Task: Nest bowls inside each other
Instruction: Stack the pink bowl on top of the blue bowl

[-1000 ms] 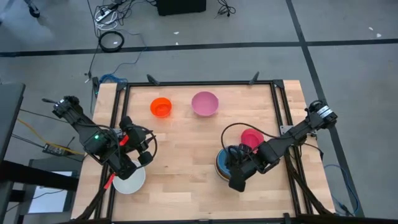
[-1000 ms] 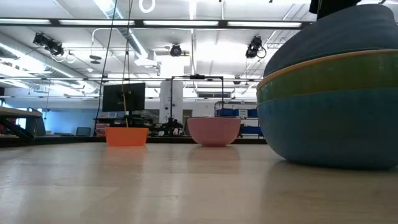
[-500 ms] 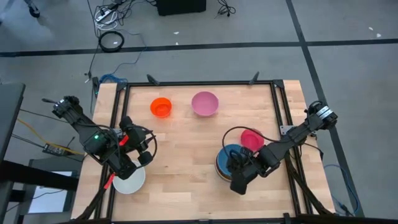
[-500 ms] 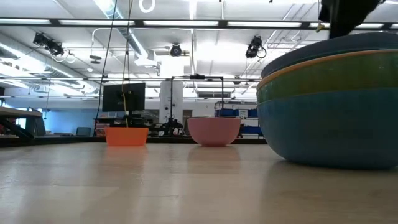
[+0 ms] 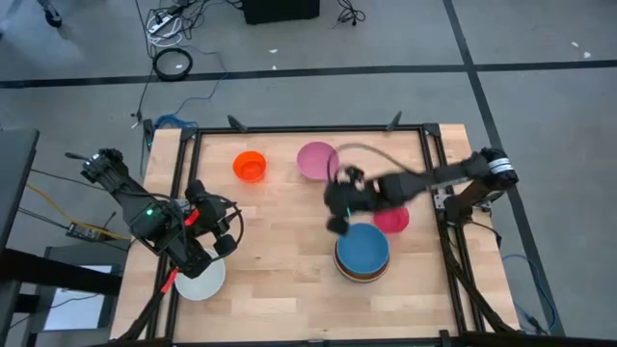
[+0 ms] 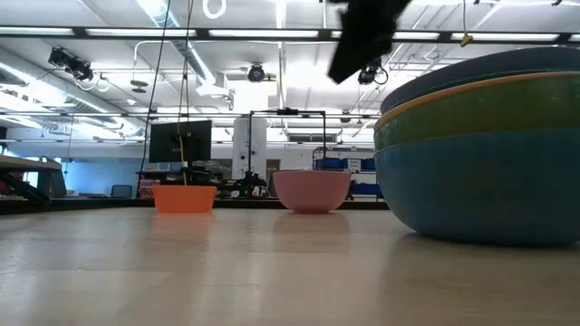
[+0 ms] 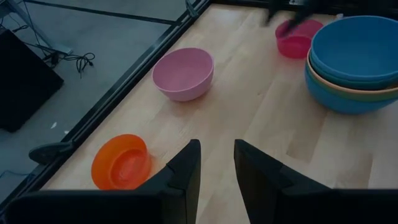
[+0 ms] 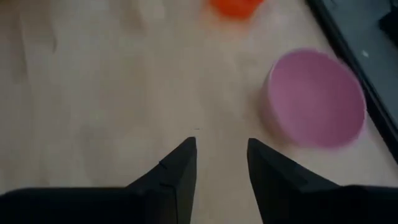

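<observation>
A stack of nested bowls (image 5: 362,253), a blue one on top, stands on its base at the table's near right; the low view shows the stack (image 6: 480,154) close up. A small magenta bowl (image 5: 393,220) sits just beyond it. A pink bowl (image 5: 316,160) and a small orange bowl (image 5: 249,166) stand at the far side. A white bowl (image 5: 201,280) rests at the near left under my left arm. My right gripper (image 5: 337,207) hovers open above bare wood between the stack and the pink bowl (image 8: 316,99). My left gripper (image 7: 216,174) waits open at the left, holding nothing.
A black metal frame (image 5: 308,129) runs around the tabletop. Bare wood lies across the table's middle (image 5: 280,231). Cables and a dark box lie on the floor beyond the far edge.
My right gripper has swung quickly from the near side of the stack up and toward the table's far edge and left, ending near the pink bowl, its wrist turning on the way. In the low view the top blue bowl sits lower in the stack than before.
</observation>
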Robot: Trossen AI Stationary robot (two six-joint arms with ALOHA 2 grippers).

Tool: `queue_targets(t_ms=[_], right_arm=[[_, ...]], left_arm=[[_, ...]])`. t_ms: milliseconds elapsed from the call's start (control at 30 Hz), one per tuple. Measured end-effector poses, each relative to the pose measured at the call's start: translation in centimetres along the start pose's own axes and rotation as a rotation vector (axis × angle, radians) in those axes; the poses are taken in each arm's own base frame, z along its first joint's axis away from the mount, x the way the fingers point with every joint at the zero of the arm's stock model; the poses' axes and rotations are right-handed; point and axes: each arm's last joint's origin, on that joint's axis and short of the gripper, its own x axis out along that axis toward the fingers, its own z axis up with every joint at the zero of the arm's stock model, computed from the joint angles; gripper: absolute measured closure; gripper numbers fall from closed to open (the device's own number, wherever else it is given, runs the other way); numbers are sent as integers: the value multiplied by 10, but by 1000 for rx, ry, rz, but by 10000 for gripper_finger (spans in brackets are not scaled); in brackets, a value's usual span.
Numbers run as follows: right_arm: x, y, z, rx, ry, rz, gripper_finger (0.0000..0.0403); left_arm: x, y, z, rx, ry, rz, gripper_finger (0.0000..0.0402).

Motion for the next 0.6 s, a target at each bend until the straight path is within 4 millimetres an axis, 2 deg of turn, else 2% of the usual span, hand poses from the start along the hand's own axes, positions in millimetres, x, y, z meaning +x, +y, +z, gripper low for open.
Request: queue_targets(t_ms=[167, 300, 433, 600], right_arm=[[28, -64, 30, 186, -70, 121, 267], [55, -106, 37, 301, -65, 242, 252], [89, -121, 34, 359, -13, 349, 224], [124, -117, 26, 364, 50, 363, 192]], left_arm=[[0, 0, 0, 1, 0, 0, 296], [0, 0, 0, 2, 1, 1, 296], [0, 0, 0, 3, 0, 1, 296], [0, 0, 0, 3, 0, 1, 296]])
